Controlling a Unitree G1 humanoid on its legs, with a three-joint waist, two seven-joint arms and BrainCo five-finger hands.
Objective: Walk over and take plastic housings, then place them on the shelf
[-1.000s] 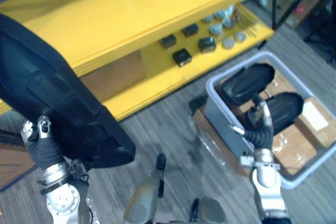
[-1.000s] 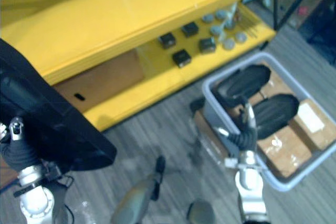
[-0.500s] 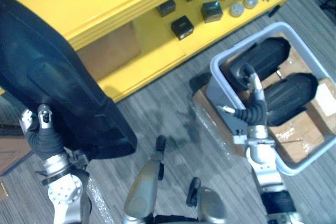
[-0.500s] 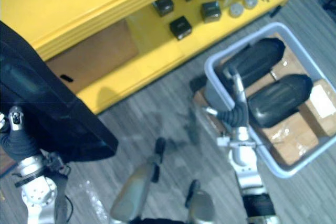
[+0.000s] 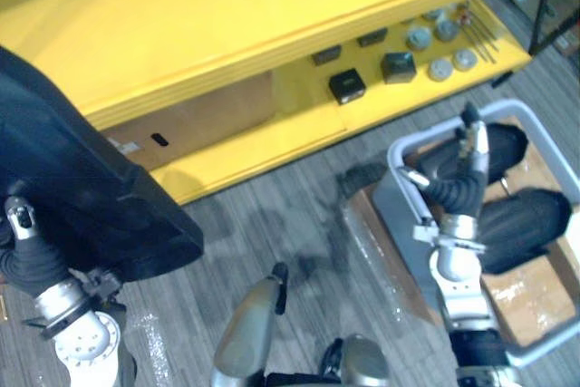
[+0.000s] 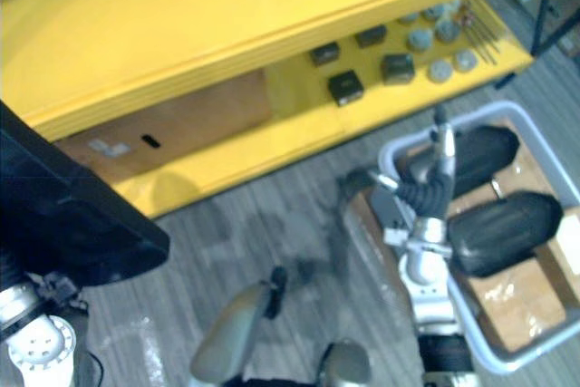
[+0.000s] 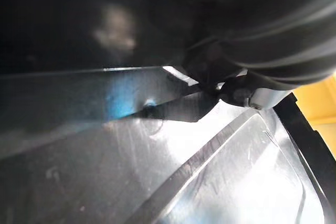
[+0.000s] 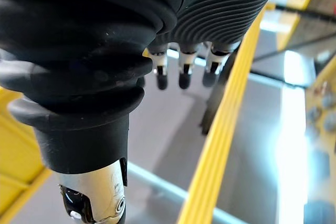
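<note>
While the fingers [image 8: 181,74] of the right hand [image 5: 466,169] stood straight and relaxed with nothing in them, that hand hovered over the left side of a grey bin [image 5: 399,148] on the floor at the right. Two black plastic housings [image 5: 530,224] lay side by side inside the bin, with cardboard [image 5: 524,301] showing beneath them within its rim. At the near left, the left hand [image 5: 27,256] was against a large black housing [image 5: 82,188] raised in front of the yellow shelf [image 5: 227,15]. We could not tell how that hand gripped, since the housing hid it. On the shelf's lower level at the far right sat small black boxes [image 5: 346,85] and round grey parts [image 5: 419,38]. A white label [image 6: 109,146] was stuck on the brown panel [image 5: 208,115] under the shelf, its print too small for us to read.
</note>
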